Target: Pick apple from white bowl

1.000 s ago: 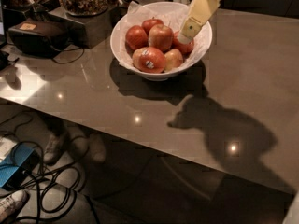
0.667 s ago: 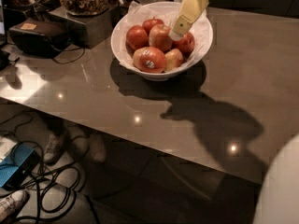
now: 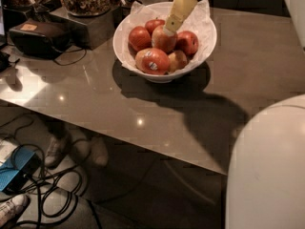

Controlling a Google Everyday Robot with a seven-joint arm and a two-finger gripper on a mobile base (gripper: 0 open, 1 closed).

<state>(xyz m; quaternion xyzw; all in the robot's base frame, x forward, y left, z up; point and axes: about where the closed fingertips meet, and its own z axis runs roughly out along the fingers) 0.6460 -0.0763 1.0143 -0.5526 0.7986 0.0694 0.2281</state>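
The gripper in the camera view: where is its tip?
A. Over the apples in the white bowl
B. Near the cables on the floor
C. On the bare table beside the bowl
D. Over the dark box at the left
A: the gripper hangs above the white bowl, its tip over the apple in the middle of the pile.

Glossy table (image 3: 143,106) carries white bowl (image 3: 123,49) and black case (image 3: 40,38); end effector (image 3: 168,27) above bowl.

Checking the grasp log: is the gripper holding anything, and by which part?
Cannot be told. The gripper is above the white bowl, its tip over the middle apple, which lies among the other apples.
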